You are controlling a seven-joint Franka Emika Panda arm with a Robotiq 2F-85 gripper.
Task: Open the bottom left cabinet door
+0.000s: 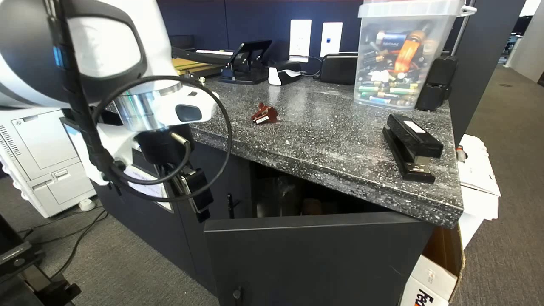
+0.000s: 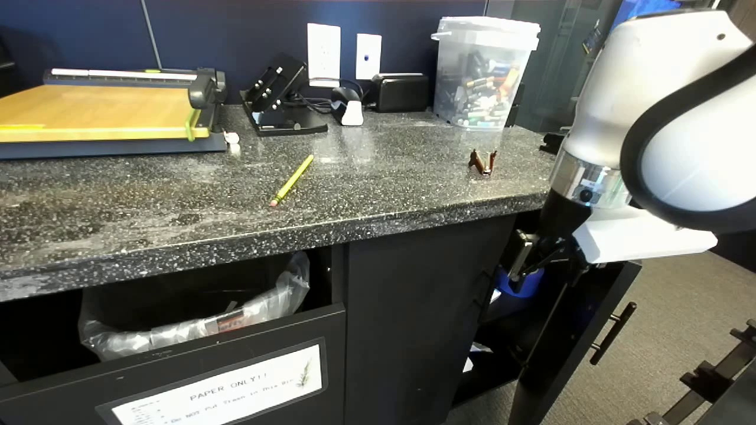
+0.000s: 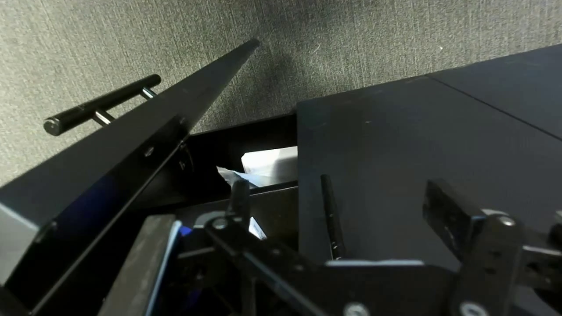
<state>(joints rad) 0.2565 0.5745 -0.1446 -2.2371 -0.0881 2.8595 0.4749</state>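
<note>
The bottom left cabinet door is a flat charcoal-grey panel in both exterior views and the wrist view. It is closed, flush with the cabinet front. A slim black bar handle stands upright near its free edge; it also shows in the wrist view. My gripper is open and empty, pointing down. In the wrist view the handle shows between the two spread fingers, apart from both. In both exterior views the gripper hangs in front of the cabinet, below counter height.
The neighbouring door stands swung open beside the gripper; its bar handle faces outward. The speckled countertop overhangs the doors and bears a stapler. A paper-bin front with a white sheet is beside the closed door.
</note>
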